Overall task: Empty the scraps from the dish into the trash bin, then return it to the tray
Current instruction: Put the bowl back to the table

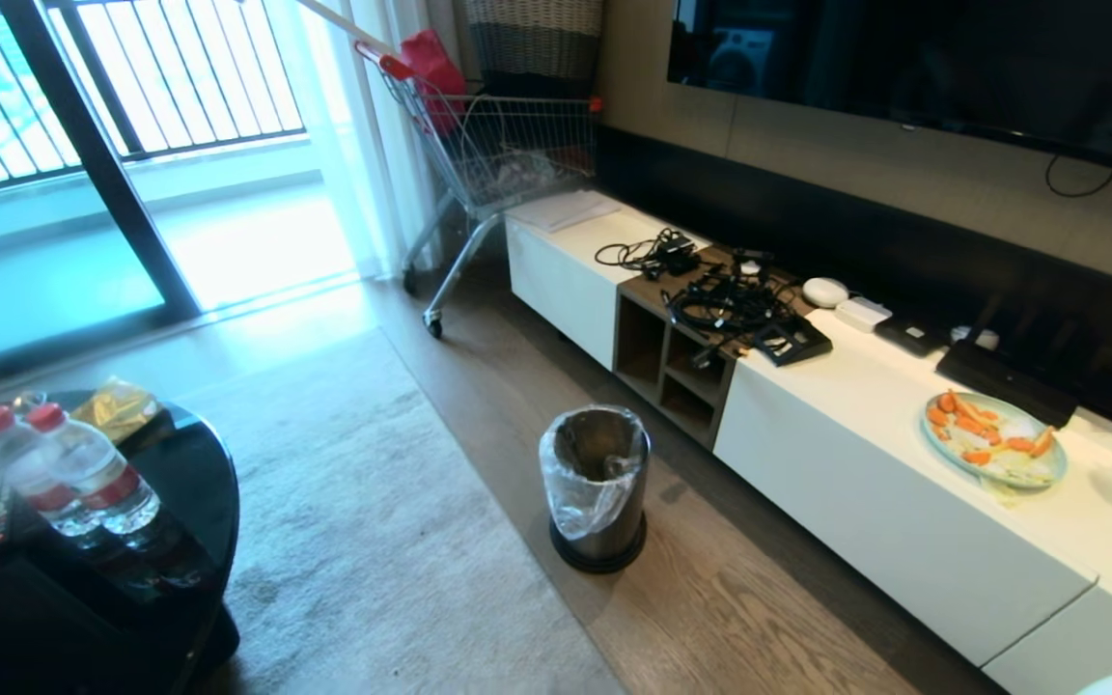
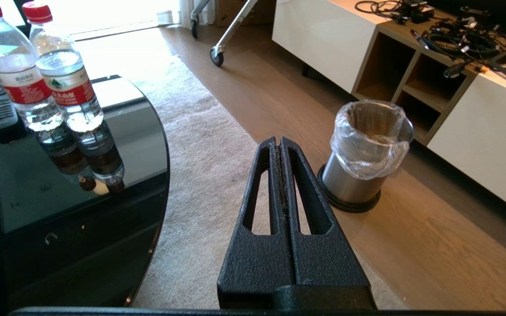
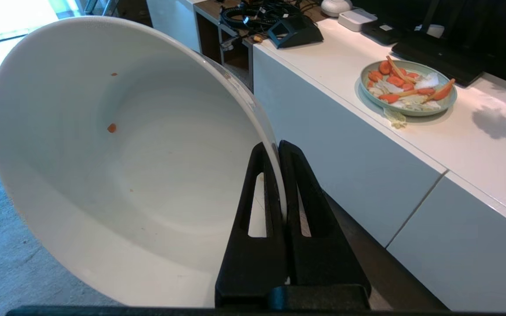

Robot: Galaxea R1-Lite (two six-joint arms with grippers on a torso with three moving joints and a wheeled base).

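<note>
My right gripper (image 3: 275, 147) is shut on the rim of the dish (image 3: 125, 175), a deep cream-white bowl held tilted on its side, one finger inside the wall and one outside. Of the scraps, only a couple of tiny orange specks (image 3: 111, 127) cling to its inner wall. The trash bin (image 1: 597, 487), brushed metal with a clear liner, stands on the wood floor in front of the low cabinet. My left gripper (image 2: 278, 141) is shut and empty, hanging over the carpet edge with the trash bin (image 2: 367, 162) just beyond it. The tray is out of view.
A long white TV cabinet (image 1: 865, 483) carries a pale-blue plate of orange slices (image 1: 995, 439) and tangled cables (image 1: 730, 304). A black glass table (image 1: 180, 502) with two water bottles (image 1: 93, 473) is at the left. A shopping trolley (image 1: 498, 145) stands at the back.
</note>
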